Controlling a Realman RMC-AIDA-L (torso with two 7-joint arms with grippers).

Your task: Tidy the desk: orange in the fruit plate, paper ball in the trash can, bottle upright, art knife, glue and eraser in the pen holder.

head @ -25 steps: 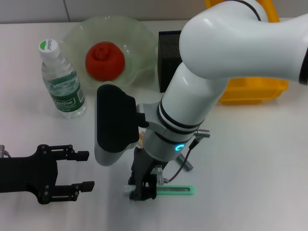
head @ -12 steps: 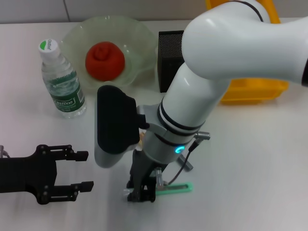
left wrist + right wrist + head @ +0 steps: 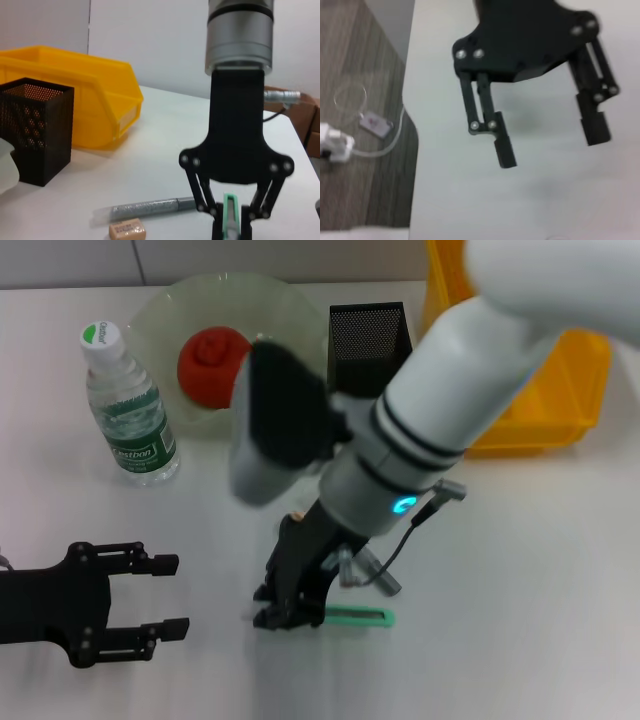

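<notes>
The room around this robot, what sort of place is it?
Probably an office or lab desk set up for testing: a white table with a mesh pen holder, a yellow bin and a water bottle.

Yellow bin [image 3: 560,390] on white desk [image 3: 520,570], cable [image 3: 367,125] on floor
</notes>
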